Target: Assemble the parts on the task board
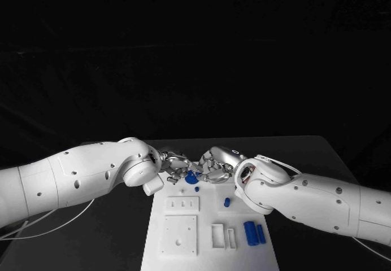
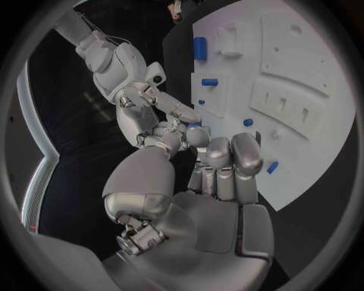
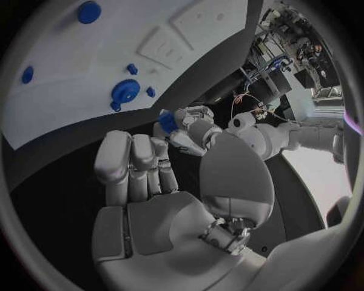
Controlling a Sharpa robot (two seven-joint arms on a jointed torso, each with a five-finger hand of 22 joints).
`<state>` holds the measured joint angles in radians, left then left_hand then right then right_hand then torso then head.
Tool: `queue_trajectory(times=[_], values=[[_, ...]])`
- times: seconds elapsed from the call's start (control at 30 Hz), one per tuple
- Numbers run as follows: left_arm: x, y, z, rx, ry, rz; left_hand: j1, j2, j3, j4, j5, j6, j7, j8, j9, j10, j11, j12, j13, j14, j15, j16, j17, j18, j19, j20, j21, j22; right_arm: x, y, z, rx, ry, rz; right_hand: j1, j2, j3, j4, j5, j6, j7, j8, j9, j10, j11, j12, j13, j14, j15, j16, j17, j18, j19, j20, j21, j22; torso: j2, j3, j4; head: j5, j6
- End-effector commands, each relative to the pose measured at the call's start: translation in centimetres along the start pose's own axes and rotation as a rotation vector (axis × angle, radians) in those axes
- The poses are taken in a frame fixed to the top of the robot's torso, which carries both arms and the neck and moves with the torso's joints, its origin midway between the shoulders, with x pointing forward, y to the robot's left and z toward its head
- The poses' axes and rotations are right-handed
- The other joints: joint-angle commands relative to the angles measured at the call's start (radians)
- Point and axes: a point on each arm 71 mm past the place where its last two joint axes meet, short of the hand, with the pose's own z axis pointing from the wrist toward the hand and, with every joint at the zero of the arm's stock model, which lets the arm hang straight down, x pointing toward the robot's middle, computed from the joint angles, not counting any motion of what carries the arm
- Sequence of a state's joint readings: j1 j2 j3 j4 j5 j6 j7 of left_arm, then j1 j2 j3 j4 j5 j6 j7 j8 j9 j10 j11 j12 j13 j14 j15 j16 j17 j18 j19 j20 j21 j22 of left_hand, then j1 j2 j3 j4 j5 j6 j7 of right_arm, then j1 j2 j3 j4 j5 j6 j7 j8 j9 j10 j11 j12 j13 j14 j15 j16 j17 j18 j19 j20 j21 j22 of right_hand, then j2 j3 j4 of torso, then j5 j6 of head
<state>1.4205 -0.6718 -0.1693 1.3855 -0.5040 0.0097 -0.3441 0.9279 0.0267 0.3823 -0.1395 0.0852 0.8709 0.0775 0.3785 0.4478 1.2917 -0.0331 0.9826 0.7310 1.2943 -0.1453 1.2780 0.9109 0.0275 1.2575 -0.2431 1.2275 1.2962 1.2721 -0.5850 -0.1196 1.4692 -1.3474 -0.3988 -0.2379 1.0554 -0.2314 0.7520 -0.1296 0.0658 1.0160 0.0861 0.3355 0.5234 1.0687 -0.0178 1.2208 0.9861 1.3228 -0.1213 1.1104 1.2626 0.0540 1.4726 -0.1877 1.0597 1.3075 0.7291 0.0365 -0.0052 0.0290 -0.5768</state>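
The white task board [image 1: 175, 248] lies in the lower middle of the head view on the black desk [image 1: 309, 152], a flat matte plate with raised square panels and shallow rectangular recesses moulded into it. At its lower right two blue cylinders [image 1: 253, 232] lie side by side just beside a pale upright frame; whether they sit in a recess or loose on the surface is hard to tell. A small blue peg [image 1: 226, 201] stands alone nearer the middle of the board. At the board's far end, in the centre of the frame, the left hand [image 1: 173, 165] and right hand [image 1: 213, 167] meet over a blue part [image 1: 191, 179], and their silver fingers crowd so closely around it that its shape is mostly hidden there. In the right wrist view the left hand's fingers pinch a small blue block [image 3: 167, 119], while the right hand's own fingers [image 3: 133, 162] are curled in toward the palm; whether they hold anything cannot be told. That view also shows a blue toothed gear [image 3: 125, 92] lying flat on the board, with a round blue disc [image 3: 88, 11] near the upper left rim. In the left wrist view small blue pegs [image 2: 209, 82] dot the white plate, and the board's far edge is cut off by the circle.
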Motion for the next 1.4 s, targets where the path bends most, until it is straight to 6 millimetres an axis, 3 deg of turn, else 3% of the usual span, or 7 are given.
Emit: queue_trajectory(times=[0.03,0.4,0.5,0.57,0.6,0.87,1.4], values=[[0.14,-0.32,0.01,0.017,0.010,0.011,0.005,0.017,0.002,-0.012,0.010,0.011,0.000,0.006,0.004,0.005,-0.006,-0.001,0.002,0.003,-0.004,0.003,0.001,0.234,-0.010,-0.001,0.004,0.001,0.13,-0.02,-0.01,-0.005,0.015,-0.012,0.000,0.011,-0.006,-0.002,0.006,0.010,0.004,0.000,0.000,0.003,-0.003,-0.006,0.001,0.000,-0.006,0.000,0.001,0.204,0.020,-0.019,0.000,0.015,0.000,0.0002,-0.0004,0.001,-0.001],[0.10,-0.40,0.08,0.023,0.006,0.012,0.028,0.073,0.017,-0.091,0.144,0.032,-0.004,0.013,0.015,0.005,-0.009,-0.009,0.012,0.001,-0.007,-0.001,0.004,0.229,-0.020,0.000,0.013,0.000,0.43,0.21,0.13,-0.009,0.025,-0.014,-0.001,0.012,-0.007,-0.003,0.006,0.010,0.005,-0.001,0.000,0.003,-0.003,-0.006,0.002,-0.001,-0.006,-0.001,0.001,0.205,0.019,-0.020,-0.001,0.015,0.000,0.0010,-0.0002,0.001,-0.002],[0.18,-0.45,0.09,0.024,0.009,0.013,0.032,0.082,0.024,-0.111,0.156,0.034,-0.004,0.013,0.017,0.006,-0.010,-0.011,0.013,0.002,-0.008,-0.002,0.004,0.228,-0.021,0.000,0.014,-0.001,0.42,0.15,0.13,-0.008,0.024,-0.014,-0.001,0.012,-0.007,-0.003,0.006,0.010,0.005,-0.001,0.000,0.003,-0.003,-0.006,0.002,-0.001,-0.006,-0.001,0.001,0.204,0.019,-0.020,0.000,0.015,0.000,0.0009,-0.0006,0.003,-0.003],[0.17,-0.44,0.08,0.023,0.009,0.013,0.068,0.053,0.117,-0.094,0.058,0.041,-0.004,0.014,0.021,0.010,-0.011,-0.017,0.014,0.004,-0.008,-0.005,0.003,0.225,-0.021,0.001,0.010,-0.009,0.41,0.10,0.13,-0.007,0.023,-0.015,-0.001,0.012,-0.007,-0.003,0.007,0.010,0.005,-0.001,0.000,0.003,-0.003,-0.006,0.002,-0.002,-0.006,-0.002,0.000,0.204,0.019,-0.020,-0.001,0.015,0.000,0.0007,-0.0007,0.003,-0.004],[0.16,-0.43,0.08,0.023,0.008,0.013,0.074,0.047,0.136,-0.090,0.050,0.042,-0.004,0.014,0.021,0.011,-0.011,-0.018,0.014,0.004,-0.009,-0.006,0.003,0.224,-0.020,0.001,0.009,-0.010,0.40,0.09,0.13,-0.007,0.023,-0.015,-0.001,0.012,-0.007,-0.003,0.007,0.010,0.005,-0.001,0.000,0.003,-0.003,-0.006,0.002,-0.001,-0.006,-0.002,0.001,0.204,0.019,-0.020,-0.001,0.015,0.000,0.0007,-0.0007,0.003,-0.004],[0.03,-0.38,0.10,0.022,0.002,0.016,0.069,0.037,0.185,-0.085,0.061,0.078,-0.014,0.035,0.040,0.015,-0.019,-0.023,0.019,0.008,-0.016,-0.006,0.004,0.220,-0.014,-0.001,0.018,-0.012,0.41,0.05,0.11,-0.006,0.024,-0.017,-0.001,0.012,-0.007,-0.003,0.007,0.010,0.005,-0.001,0.000,0.003,-0.003,-0.006,0.002,-0.001,-0.005,-0.001,0.001,0.205,0.019,-0.020,-0.001,0.015,0.000,0.0007,-0.0008,0.003,-0.004],[0.00,-0.43,0.12,0.030,0.001,0.021,0.018,0.029,0.209,-0.067,0.019,0.139,-0.039,0.093,0.127,0.030,-0.042,-0.034,0.026,0.010,-0.038,-0.004,0.008,0.214,-0.015,-0.011,0.028,-0.021,0.49,0.00,0.22,-0.005,0.024,-0.018,-0.002,0.014,-0.008,-0.004,0.007,0.010,0.005,-0.002,0.000,0.002,-0.002,-0.007,0.003,-0.002,-0.005,-0.003,0.000,0.205,0.018,-0.020,-0.003,0.014,0.000,0.0004,-0.0004,0.002,-0.006]])
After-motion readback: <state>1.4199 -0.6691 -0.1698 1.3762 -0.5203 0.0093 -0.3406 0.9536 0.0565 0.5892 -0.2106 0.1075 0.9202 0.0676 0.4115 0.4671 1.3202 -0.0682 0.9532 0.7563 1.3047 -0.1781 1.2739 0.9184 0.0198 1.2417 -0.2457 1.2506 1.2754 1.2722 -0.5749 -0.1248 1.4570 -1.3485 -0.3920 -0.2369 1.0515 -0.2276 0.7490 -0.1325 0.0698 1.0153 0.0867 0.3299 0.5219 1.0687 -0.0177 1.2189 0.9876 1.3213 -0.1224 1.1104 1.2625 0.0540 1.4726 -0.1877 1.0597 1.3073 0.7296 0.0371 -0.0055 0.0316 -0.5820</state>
